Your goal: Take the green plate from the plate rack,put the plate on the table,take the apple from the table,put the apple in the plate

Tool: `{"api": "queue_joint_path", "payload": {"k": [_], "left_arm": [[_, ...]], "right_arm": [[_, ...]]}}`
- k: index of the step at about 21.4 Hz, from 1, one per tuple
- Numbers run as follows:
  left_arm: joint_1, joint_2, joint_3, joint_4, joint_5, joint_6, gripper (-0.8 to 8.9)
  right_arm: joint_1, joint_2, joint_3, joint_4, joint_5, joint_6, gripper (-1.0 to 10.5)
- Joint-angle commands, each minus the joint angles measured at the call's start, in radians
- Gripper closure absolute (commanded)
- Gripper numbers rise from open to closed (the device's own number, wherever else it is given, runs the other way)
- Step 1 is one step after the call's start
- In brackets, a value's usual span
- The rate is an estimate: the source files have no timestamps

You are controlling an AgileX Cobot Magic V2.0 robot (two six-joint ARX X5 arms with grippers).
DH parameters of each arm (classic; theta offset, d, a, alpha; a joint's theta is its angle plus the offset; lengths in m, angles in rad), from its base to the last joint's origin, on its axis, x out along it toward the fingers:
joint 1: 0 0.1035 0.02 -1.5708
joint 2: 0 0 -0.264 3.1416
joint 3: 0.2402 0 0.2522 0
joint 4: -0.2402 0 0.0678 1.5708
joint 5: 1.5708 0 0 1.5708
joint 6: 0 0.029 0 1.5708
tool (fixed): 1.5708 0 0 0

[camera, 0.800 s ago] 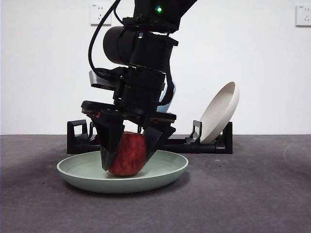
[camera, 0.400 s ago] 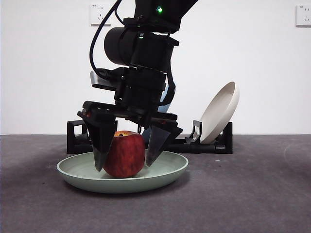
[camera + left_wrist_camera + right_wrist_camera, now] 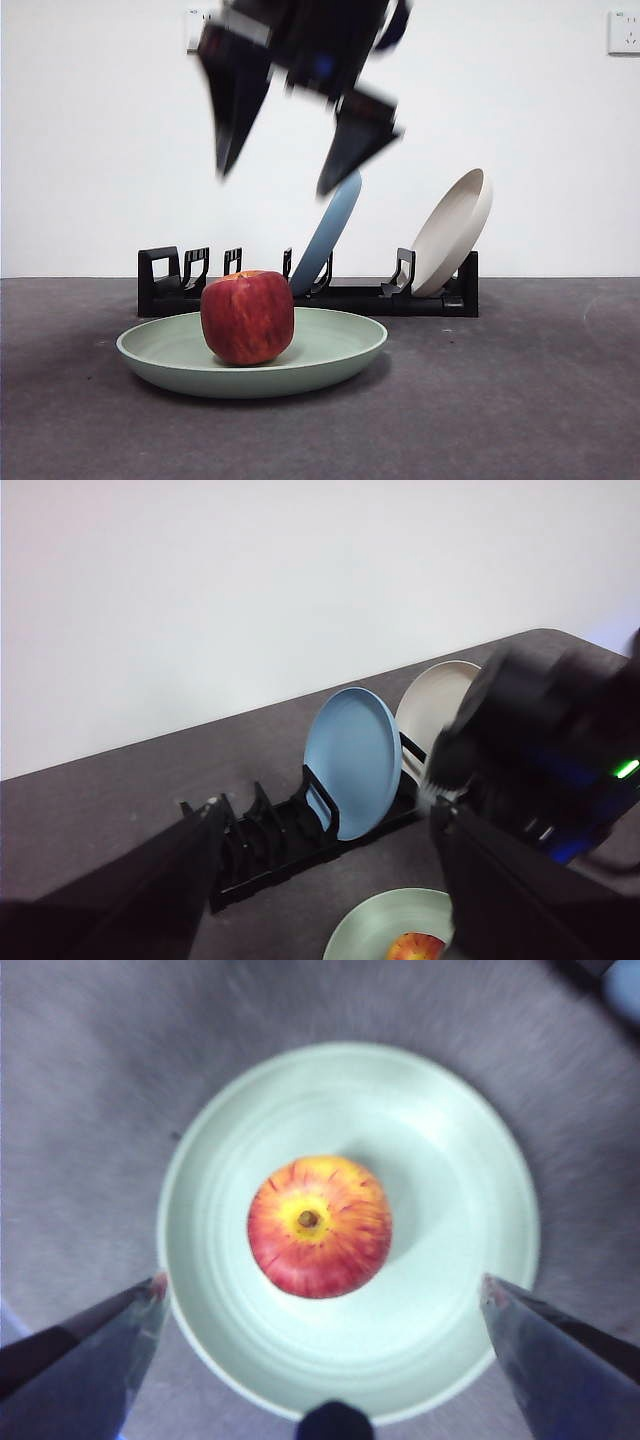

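Your right tool (image 3: 275, 180) hangs wide open and empty above the apple (image 3: 247, 317) sitting in the green plate (image 3: 340, 352)

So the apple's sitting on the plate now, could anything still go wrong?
Little, probably. The apple rests free on the shallow green plate, so a knock could roll it out. The right gripper, open, hangs above the apple; dropping again, it could nudge the fruit. The light blue plate and the beige plate lean in the plate rack close behind, where a passing arm might catch them.
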Motion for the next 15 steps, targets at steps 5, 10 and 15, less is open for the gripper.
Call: {"api": "queue_joint_path", "payload": {"k": [5, 10, 15], "left_arm": [[0.003, 0.089, -0.006, 0.041, 0.004, 0.039, 5.16], [0.003, 0.154, -0.006, 0.051, 0.004, 0.102, 8.22], [0.021, 0.217, -0.006, 0.158, 0.007, 0.188, 8.22]], "right_arm": [[-0.031, -0.17, -0.001, -0.056, 0.003, -0.023, 5.1], [-0.075, -0.278, -0.001, -0.093, 0.014, -0.061, 9.7], [-0.151, -0.361, -0.001, -0.104, 0.051, -0.068, 9.6]]}}
